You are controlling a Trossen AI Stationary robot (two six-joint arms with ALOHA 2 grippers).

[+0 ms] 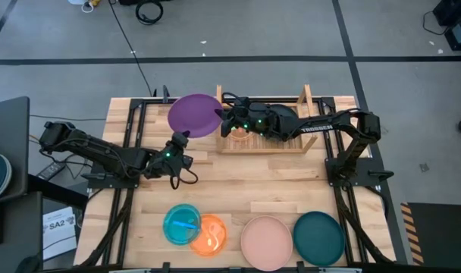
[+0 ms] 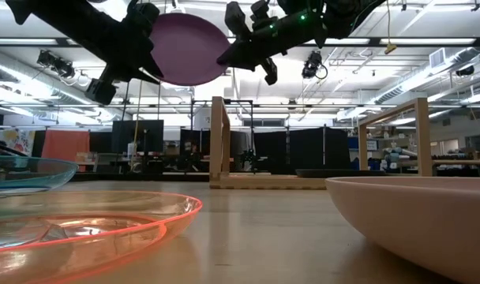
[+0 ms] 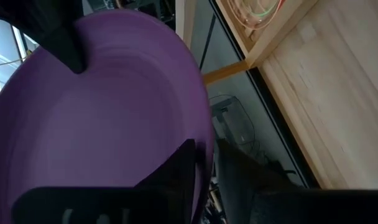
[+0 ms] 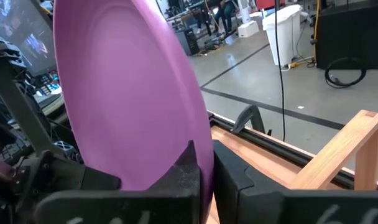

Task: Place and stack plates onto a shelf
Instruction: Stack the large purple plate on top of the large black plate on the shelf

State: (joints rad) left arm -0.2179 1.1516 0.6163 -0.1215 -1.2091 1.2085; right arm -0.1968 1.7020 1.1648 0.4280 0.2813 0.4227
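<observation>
Above table: right gripper pinches purple plate rim.

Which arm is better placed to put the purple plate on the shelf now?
The right arm, probably. The right gripper is clamped on the purple plate's edge and reaches out over the shelf. The left gripper sits at the plate's opposite edge, farther from the shelf.

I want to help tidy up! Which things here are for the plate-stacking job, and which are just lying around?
For the job: purple plate, gripped by the right hand beside the shelf, left hand at its rim; blue plate, orange plate, pink plate and teal plate on the table.
Lying about: cable loop on the floor; SA2 sheet beside the table.
</observation>
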